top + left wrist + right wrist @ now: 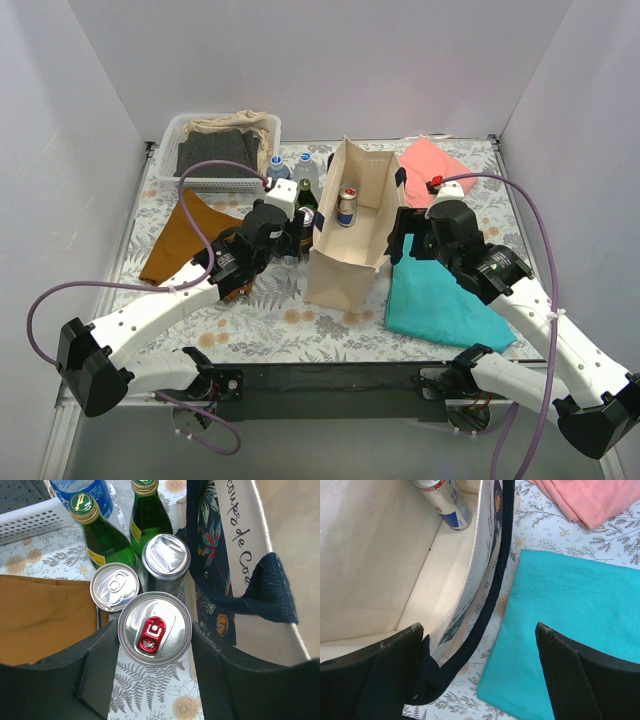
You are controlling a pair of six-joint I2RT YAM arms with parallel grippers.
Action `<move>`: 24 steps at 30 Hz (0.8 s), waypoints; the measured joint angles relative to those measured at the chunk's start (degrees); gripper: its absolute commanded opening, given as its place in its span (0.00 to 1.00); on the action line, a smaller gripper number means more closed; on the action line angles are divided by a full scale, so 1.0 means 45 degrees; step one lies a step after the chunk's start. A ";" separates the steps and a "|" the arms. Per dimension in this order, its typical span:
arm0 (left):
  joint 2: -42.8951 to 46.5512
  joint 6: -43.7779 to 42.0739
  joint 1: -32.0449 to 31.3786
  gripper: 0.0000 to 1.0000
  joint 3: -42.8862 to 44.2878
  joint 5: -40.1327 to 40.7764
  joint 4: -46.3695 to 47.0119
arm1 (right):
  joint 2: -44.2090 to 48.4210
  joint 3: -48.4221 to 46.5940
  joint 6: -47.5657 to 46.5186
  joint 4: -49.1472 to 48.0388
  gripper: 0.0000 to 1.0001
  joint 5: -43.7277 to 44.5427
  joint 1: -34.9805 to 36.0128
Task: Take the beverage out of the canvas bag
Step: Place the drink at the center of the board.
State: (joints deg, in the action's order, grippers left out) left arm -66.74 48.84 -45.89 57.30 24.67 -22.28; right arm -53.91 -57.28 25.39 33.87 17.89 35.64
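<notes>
The beige canvas bag [345, 255] stands open mid-table. A silver and blue can [347, 206] stands inside it, also in the right wrist view [445, 502]. My left gripper [297, 237] is left of the bag. In its wrist view it [156, 626] is shut on a silver can with a red tab [155, 629], which is held up above other drinks beside the bag's printed wall [250, 525]. My right gripper [403, 240] is open at the bag's right rim. Its jaws [479, 630] straddle the wall and the navy handle [490, 595], gripping nothing.
Two green bottles [102, 537], three silver cans [114, 586] and water bottles [305, 165] crowd the bag's left side. A white basket [170, 135] of cloth sits back left. A brown cloth [180, 235] lies left, a teal cloth [440, 300] right and a pink cloth [435, 160] back right.
</notes>
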 measured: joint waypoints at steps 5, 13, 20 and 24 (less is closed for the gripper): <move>-0.0087 -0.0015 -0.0024 0.00 -0.0423 0.0010 0.0593 | 0.0015 0.0019 0.0000 0.0000 0.97 0.0010 0.0000; -0.0733 -0.0044 -0.0228 0.00 -0.1049 0.0214 0.1651 | 0.0117 0.0107 0.0000 -0.0049 0.97 0.0058 0.0000; -0.1326 -0.0228 -0.0529 0.00 -0.1350 0.0597 0.2827 | 0.0238 0.0209 0.0005 -0.0102 0.97 0.0107 0.0000; -0.1632 -0.0311 -0.0631 0.00 -0.1608 0.0816 0.3551 | 0.0262 0.0209 0.0000 -0.0102 0.98 0.0155 0.0000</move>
State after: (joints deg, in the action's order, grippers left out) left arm -74.08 47.44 -48.73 50.06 28.34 -6.31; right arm -52.73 -56.34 25.39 33.41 18.59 35.64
